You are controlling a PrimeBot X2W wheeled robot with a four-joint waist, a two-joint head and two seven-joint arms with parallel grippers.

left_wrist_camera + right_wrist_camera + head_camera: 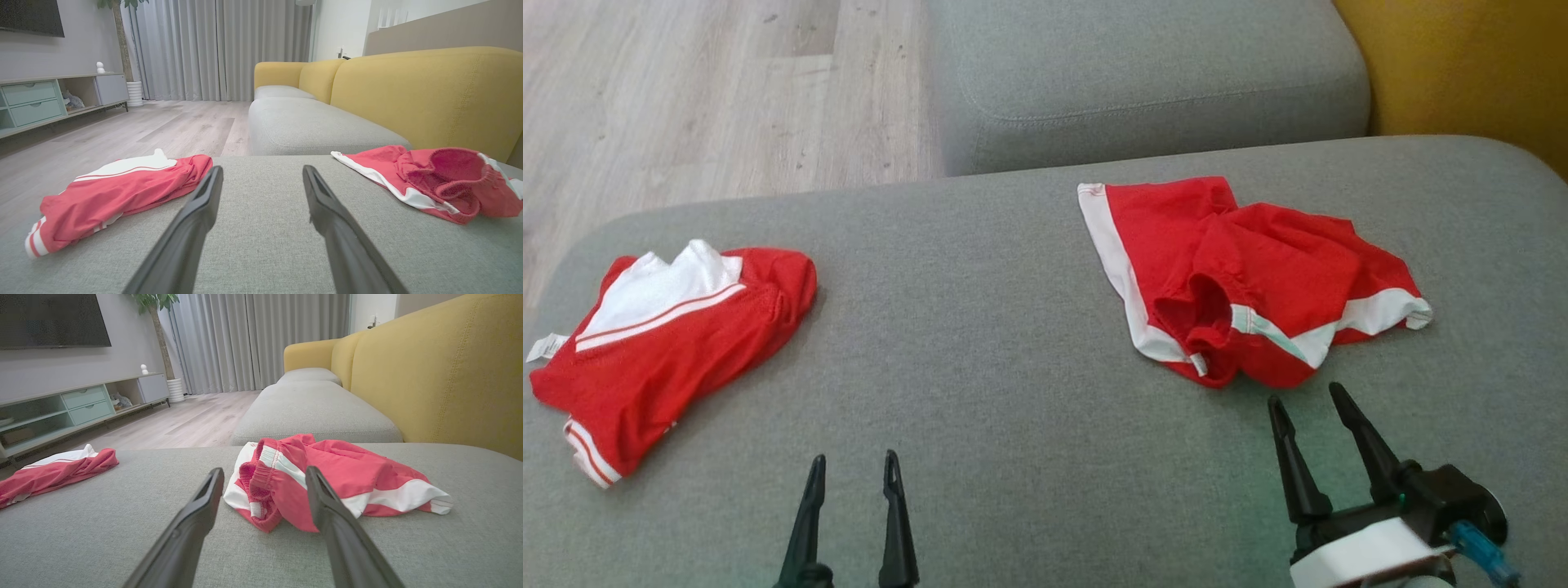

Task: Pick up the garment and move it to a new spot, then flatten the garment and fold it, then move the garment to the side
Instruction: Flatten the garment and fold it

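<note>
My left fingers [809,514] and right fingers [1290,465] are open, and the red shorts [1258,269] lie just past the right.

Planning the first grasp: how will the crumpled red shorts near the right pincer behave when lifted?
Probably floppy: the red shorts lie in soft folds, so they'd drape from one pinch. Likely light, being thin fabric. The bunched waistband may give the right pincer a firmer bite.
</note>
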